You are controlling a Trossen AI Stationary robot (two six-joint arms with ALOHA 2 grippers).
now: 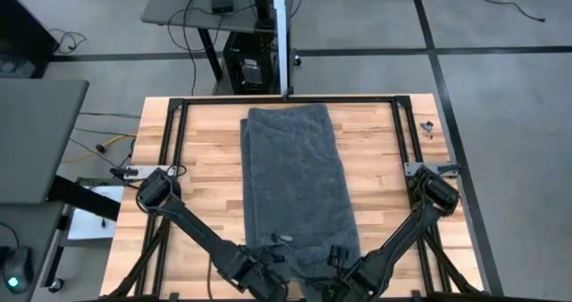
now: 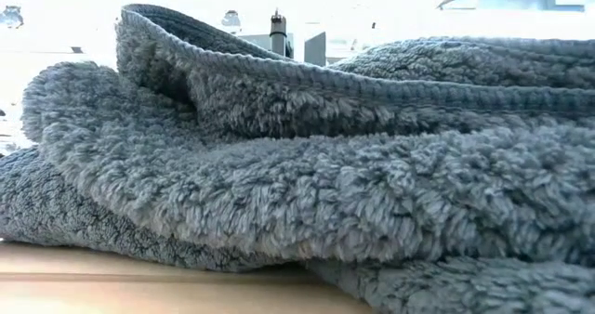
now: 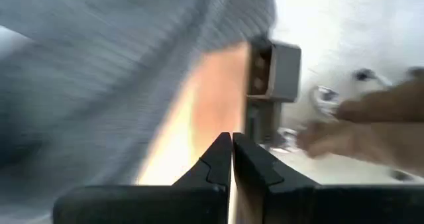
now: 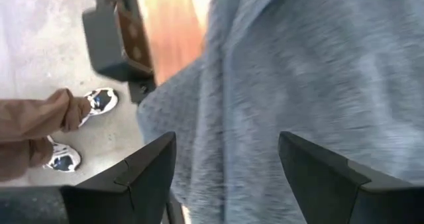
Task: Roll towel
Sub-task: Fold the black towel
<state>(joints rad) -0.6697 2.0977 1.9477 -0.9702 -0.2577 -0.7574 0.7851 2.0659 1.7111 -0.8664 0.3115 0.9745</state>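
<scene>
— What is seen at the left of the room and the table?

— A dark grey desk point(image 1: 36, 137) is seen beside the table's left edge, with cables point(image 1: 98, 146) trailing over the grey floor point(image 1: 500, 88) next to it. The wooden table point(image 1: 201, 172) is laid in pale butcher-block planks and framed by a black metal rail point(image 1: 286, 100). The left gripper point(image 1: 268, 268) is held at the near edge, just by the towel's left corner; its fingers point(image 3: 218, 161) are pressed together with nothing between them.

— And the middle?

— The towel point(image 1: 299, 195) is spread down the centre of the table as a long folded strip, from the far rail to the near edge, where it is bunched. In the low view its thick terry folds are stacked on the wood — little else can be made out behind them. Beyond the far edge a second desk point(image 1: 210, 7) with a computer tower point(image 1: 250, 70) under it is seen, and a white post point(image 1: 284, 34) rises at the table's far side.

— The right side?

— The right gripper point(image 1: 338, 266) is placed at the near edge over the towel's right corner. Its fingers point(image 4: 146, 168) are spread wide above the cloth, and nothing is gripped. In the right wrist view a person's tan trouser leg point(image 4: 33, 121) and patterned shoes point(image 4: 99, 101) are seen on the floor beside the table. Dark floor lines point(image 1: 447, 79) are crossed at the right.
</scene>
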